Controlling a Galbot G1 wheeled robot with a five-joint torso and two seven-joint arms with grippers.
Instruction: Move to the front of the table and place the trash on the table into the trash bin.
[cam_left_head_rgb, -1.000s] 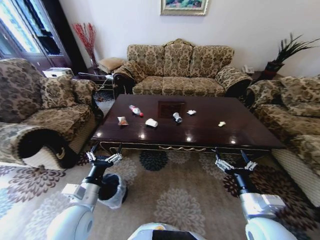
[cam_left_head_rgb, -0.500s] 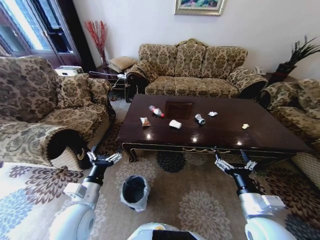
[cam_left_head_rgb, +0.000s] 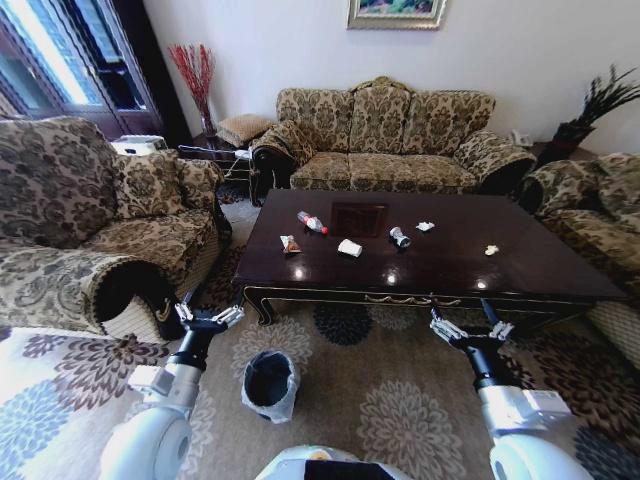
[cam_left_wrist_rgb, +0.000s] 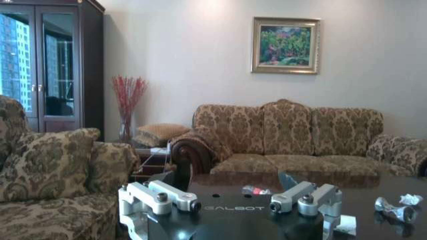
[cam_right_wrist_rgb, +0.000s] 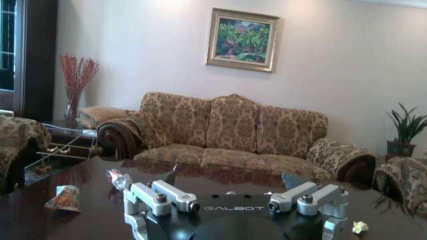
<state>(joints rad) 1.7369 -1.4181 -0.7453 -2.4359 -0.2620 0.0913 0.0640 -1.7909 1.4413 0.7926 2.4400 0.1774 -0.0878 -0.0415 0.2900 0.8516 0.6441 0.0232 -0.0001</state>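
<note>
Head view: the worktop (cam_left_head_rgb: 440, 265), dark and glossy, lies ahead of both grippers, past a strip of patterned carpet (cam_left_head_rgb: 400, 400). Left gripper (cam_left_head_rgb: 208, 316) is raised before the near left corner of the worktop, fingers spread apart, nothing between them. Right gripper (cam_left_head_rgb: 470, 328) hangs before the near edge, fingers likewise apart and empty. The trash bin (cam_left_head_rgb: 268, 384), black with a whitish bag over its rim, stands on the carpet just inboard of and nearer the robot than the left fingers. The trash sits well beyond both pairs of fingers: bottle with red cap (cam_left_head_rgb: 312, 222), snack wrapper (cam_left_head_rgb: 289, 243), white paper wad (cam_left_head_rgb: 349, 247), crushed can (cam_left_head_rgb: 399, 237), white scrap (cam_left_head_rgb: 425, 226), yellowish scrap (cam_left_head_rgb: 491, 250). A sofa (cam_left_head_rgb: 390, 135) stands behind the worktop and an armchair (cam_left_head_rgb: 85, 230) flanks the left side.

Left wrist view: left gripper (cam_left_wrist_rgb: 233, 200), fingers wide apart; "GALBOT" is legible on the body between them. Beyond them the can (cam_left_wrist_rgb: 393, 210) and a paper wad (cam_left_wrist_rgb: 344, 225) lie on the worktop; a framed painting (cam_left_wrist_rgb: 285, 45) hangs above the sofa.

Right wrist view: right gripper (cam_right_wrist_rgb: 235, 199), fingers apart, same "GALBOT" lettering. The wrapper (cam_right_wrist_rgb: 65, 196), the bottle (cam_right_wrist_rgb: 119, 179) and the yellowish scrap (cam_right_wrist_rgb: 360, 227) rest on the worktop beyond them.
</note>
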